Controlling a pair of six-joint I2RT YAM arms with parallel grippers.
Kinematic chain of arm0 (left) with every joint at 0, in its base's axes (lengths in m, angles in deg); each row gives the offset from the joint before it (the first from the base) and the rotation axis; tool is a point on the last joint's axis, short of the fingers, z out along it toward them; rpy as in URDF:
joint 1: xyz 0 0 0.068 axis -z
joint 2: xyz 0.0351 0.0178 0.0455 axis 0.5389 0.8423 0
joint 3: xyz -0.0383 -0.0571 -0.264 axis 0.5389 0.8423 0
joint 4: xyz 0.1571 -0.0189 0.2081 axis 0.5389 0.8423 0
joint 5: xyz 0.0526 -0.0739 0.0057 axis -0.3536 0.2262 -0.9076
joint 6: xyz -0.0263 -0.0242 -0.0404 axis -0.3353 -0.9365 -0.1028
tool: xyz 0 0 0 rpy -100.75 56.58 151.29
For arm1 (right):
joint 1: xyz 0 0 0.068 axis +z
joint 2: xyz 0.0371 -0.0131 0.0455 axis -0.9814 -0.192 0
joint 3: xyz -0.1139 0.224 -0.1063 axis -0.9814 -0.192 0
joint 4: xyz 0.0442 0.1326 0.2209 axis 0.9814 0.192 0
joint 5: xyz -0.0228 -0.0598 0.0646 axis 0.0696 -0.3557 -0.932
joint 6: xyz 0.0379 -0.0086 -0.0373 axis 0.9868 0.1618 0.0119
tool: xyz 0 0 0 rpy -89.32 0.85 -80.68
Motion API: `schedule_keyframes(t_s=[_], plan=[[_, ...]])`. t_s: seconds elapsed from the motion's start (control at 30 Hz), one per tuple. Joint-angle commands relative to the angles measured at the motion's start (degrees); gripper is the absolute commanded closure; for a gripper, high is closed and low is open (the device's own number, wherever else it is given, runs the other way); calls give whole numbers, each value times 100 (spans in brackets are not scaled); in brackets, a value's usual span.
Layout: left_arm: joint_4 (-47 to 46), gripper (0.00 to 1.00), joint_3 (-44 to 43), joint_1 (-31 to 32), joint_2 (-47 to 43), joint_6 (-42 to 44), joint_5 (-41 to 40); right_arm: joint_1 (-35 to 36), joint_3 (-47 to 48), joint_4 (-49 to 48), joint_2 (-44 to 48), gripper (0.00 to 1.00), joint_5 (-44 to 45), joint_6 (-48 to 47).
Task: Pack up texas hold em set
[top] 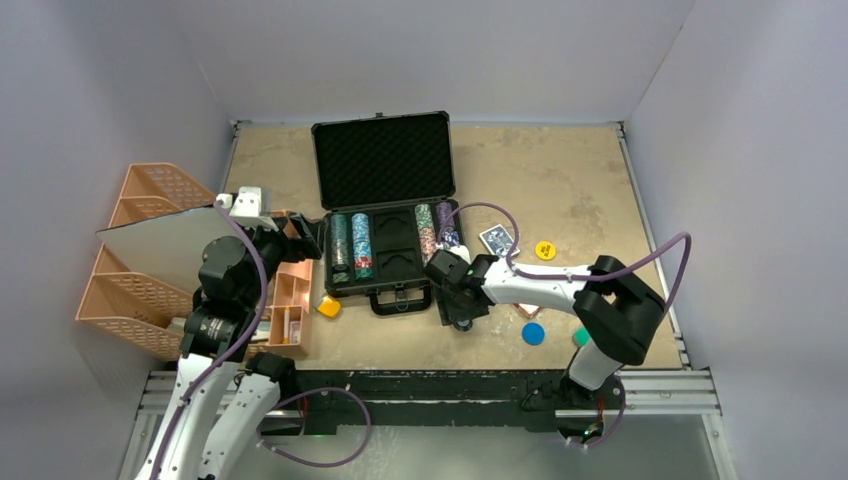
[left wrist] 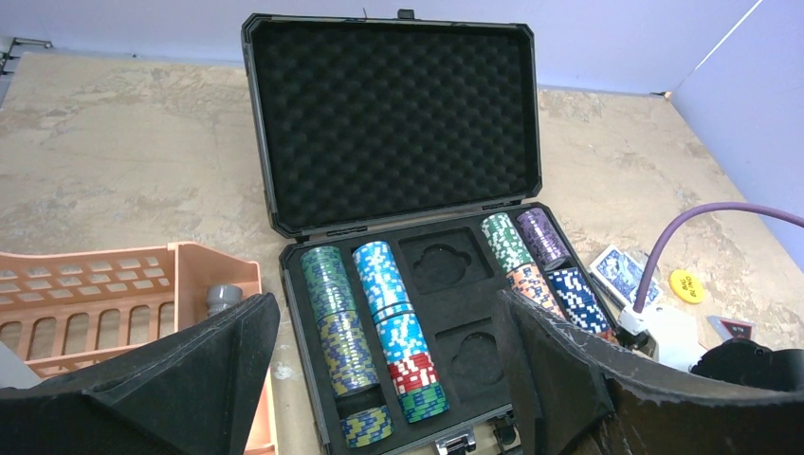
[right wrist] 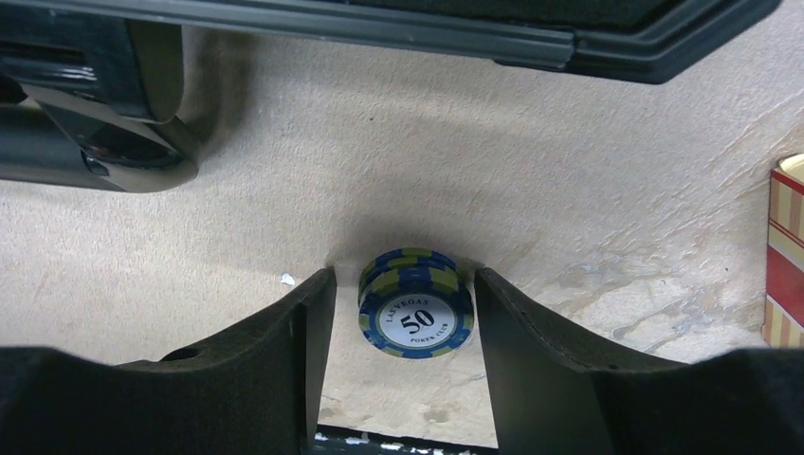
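Seen from above, the right gripper hides whatever lies under it. It is just in front of the briefcase's right front corner, toward the tabletop's near edge. Its wrist camera shows a short stack of blue "50" chips flat on the tabletop between fingers that stand apart. A gap shows beside one finger, while the other is too close to tell whether it touches.

A red striped box is cut off at that frame's edge.

The open briefcase sits mid-tabletop toward the far edge, lid raised. The left wrist view shows chip rows in its outer channels, with two moulded recesses between them.

The left gripper is spread wide with nothing between its fingers, at the case's left side beside orange trays. Open tabletop lies right of the case, around the blue card deck and yellow button.
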Motion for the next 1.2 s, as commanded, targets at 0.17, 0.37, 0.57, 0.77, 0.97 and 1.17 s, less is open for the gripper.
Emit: schedule_keyframes(t_s=[0.17,0.37,0.57,0.77,0.97,1.17], plan=[[-64,13,-158,-62,31,-61,-53,30,-196,262,-450,46,-250,-522],[-65,13,-158,-71,40,-65,-45,31,-401,325,-471,51,-313,-620],[-68,13,-158,-80,42,-70,-35,26,-333,241,-461,69,-101,-486],[-69,14,-176,-80,102,-141,102,29,-258,110,55,78,-161,-223],[-307,18,-105,-79,261,-342,933,-48,-124,31,632,81,-1,16],[-595,25,259,-72,365,-845,1864,-417,-211,-266,1364,80,-154,116]])
